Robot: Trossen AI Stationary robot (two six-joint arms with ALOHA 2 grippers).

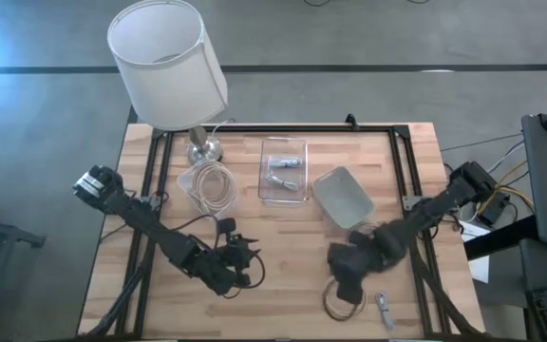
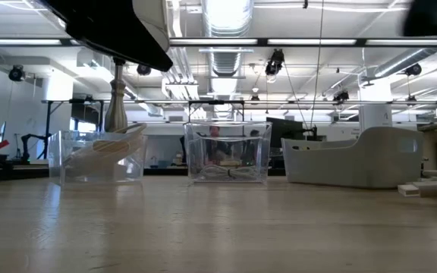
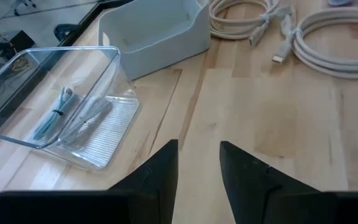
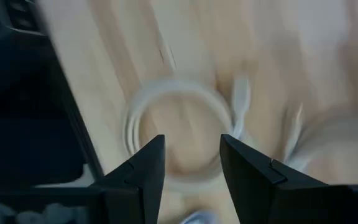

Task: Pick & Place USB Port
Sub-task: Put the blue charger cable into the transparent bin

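Coiled white USB cable [image 4: 178, 134] is seen lying on the wooden table [image 1: 283, 228] at its near edge, directly under the right gripper [image 4: 190, 163], whose fingers are parted above it. The left gripper [image 3: 199, 165] is held slightly apart, empty, near the clear tray [image 3: 67, 102].

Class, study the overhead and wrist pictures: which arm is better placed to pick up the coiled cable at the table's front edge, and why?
Probably the right. The right gripper hangs open directly over the coiled cable, which fills its wrist view. The left gripper sits farther off, facing the clear tray.
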